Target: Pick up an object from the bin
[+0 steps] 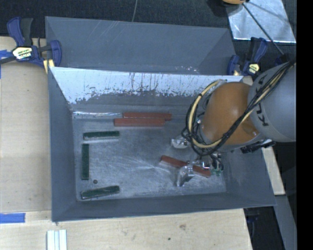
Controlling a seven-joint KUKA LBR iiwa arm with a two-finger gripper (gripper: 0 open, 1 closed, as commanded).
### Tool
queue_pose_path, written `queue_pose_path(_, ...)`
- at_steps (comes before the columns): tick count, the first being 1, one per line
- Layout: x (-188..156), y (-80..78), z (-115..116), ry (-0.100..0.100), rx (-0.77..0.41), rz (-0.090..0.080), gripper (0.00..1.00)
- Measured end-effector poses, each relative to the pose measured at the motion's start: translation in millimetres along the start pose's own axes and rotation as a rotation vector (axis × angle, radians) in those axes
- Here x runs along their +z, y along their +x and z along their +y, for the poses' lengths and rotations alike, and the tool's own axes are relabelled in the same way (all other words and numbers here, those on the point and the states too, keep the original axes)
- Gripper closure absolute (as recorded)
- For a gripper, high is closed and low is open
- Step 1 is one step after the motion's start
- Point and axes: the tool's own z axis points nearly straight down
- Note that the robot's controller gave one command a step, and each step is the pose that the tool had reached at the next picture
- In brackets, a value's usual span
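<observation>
Gripper (184, 177) down at flat red-brown bar (171, 162), grey metal bin (146, 208) front-right; probably touching, grip can't tell.

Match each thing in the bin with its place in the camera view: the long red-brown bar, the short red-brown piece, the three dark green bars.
Things:
1. long red-brown bar
2. short red-brown piece
3. dark green bars

Places:
A. left part of the floor
B. next to the gripper, at the right
C. along the floor's upper edge

Pairs: 1-C, 2-B, 3-A.
</observation>
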Motion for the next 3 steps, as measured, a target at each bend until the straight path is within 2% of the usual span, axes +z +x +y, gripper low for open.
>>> queue_pose_path(1,-4.5,5.6,3.2,0.002,-0.013,-0.022,1.0)
queue_pose_path(2,-4.5,5.6,3.2,0.002,-0.013,-0.022,1.0)
queue_pose_path(3,-7.8,7.3,3.2,0.002,-0.013,-0.013,1.0)
